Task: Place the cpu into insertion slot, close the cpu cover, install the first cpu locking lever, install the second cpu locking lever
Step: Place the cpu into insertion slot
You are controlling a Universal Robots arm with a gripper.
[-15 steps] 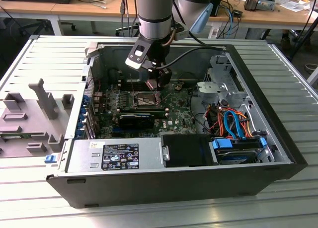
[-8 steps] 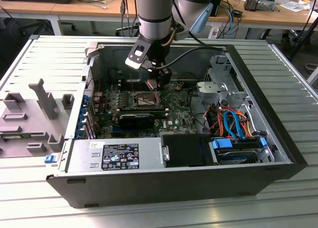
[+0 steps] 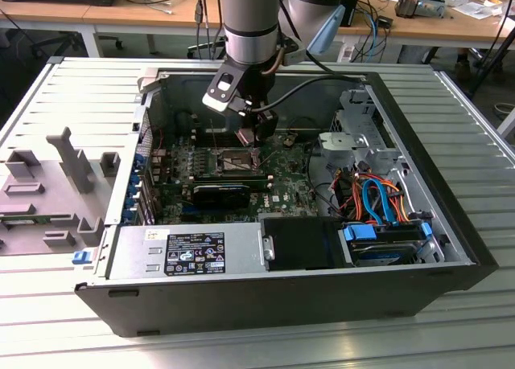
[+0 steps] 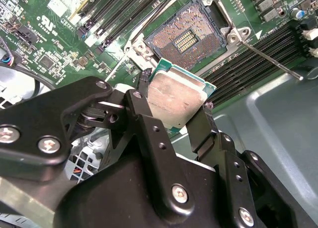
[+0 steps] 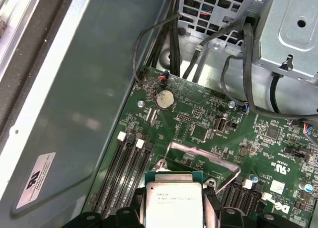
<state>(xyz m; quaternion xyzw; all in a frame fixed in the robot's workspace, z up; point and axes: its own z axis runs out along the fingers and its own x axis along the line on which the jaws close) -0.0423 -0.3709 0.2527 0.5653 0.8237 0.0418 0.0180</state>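
Observation:
My gripper [image 4: 174, 106] is shut on the cpu [image 4: 176, 100], a flat square chip with a dull silver top and green edge, pinched at two opposite sides. In the first wrist view the cpu [image 5: 174, 203] sits between the black fingers [image 5: 212, 204]. It hangs a little above and beside the insertion slot [image 4: 188, 37], whose pin field lies bare inside a silver rim. The cpu cover [image 5: 208, 156] stands raised open behind the chip. Two thin locking levers [image 4: 271, 60] [image 4: 159, 13] stick out loose on either side of the socket. In the exterior view the gripper [image 3: 249, 140] hovers over the slot [image 3: 229, 161].
The motherboard lies in an open computer case [image 3: 451, 248] on a slatted metal table. Black memory slots [image 4: 248, 64] flank the socket. A drive cage [image 5: 288, 29] and cable bundles [image 5: 248, 64] stand close by. The power supply [image 3: 193, 252] lines the near wall.

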